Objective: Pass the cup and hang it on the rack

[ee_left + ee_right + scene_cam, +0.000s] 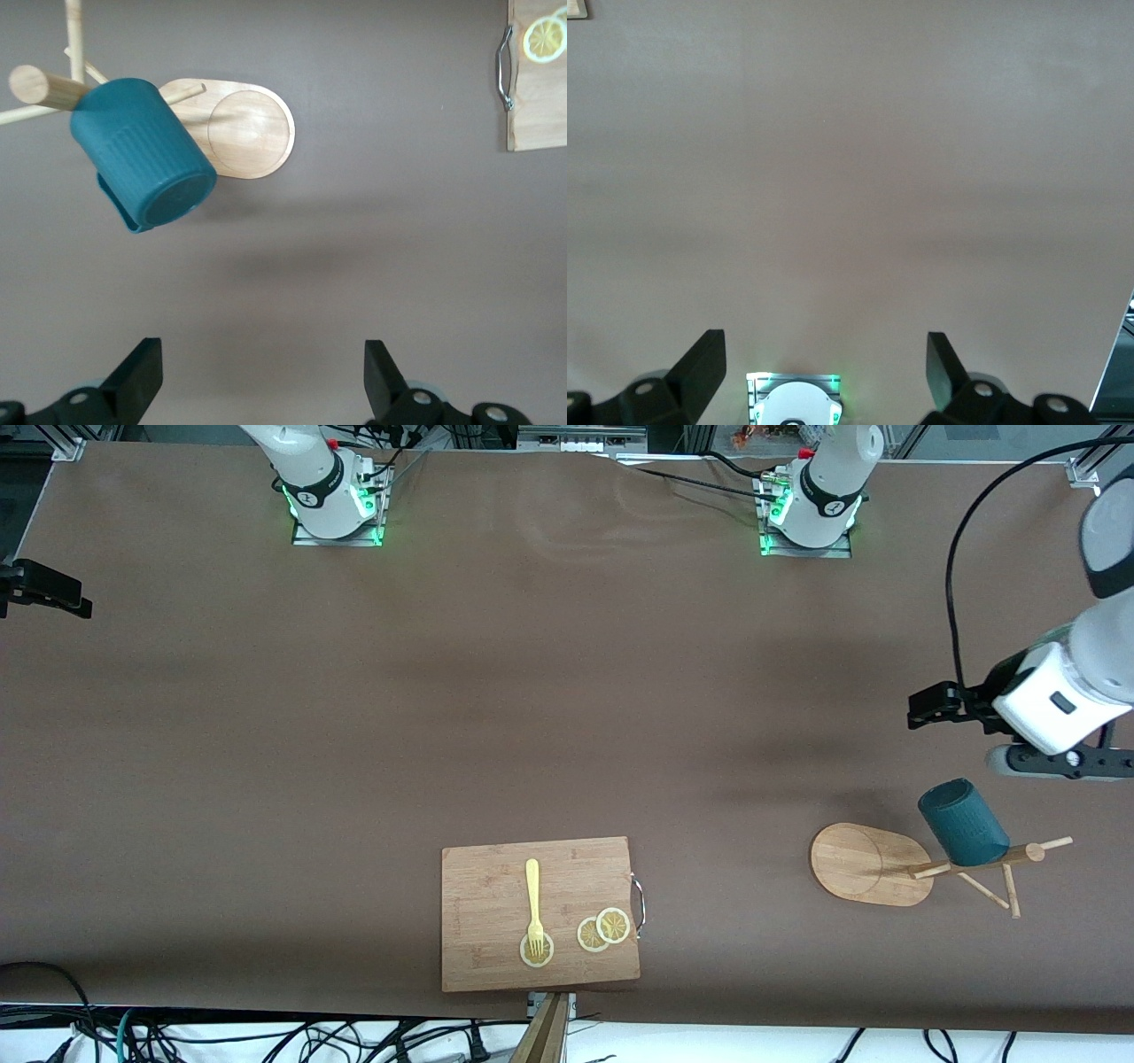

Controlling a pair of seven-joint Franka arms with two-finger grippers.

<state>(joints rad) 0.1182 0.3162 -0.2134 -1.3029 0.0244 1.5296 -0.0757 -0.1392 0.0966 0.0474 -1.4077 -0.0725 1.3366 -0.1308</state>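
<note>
Hanging mouth-down on a peg of the rack (pixel 873 864), the cup (pixel 963 823) sits just below the left gripper (pixel 257 376), jaws spread and empty, while the right gripper (pixel 824 372) waits open.

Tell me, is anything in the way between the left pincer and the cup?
No. The cup already hangs on the rack, and only bare table shows between it and the open left pincer. The right pincer waits, open, over bare table.

Both arms hang raised, left tool (pixel 257 376) and right tool (pixel 824 372) with fingers spread wide.
</note>
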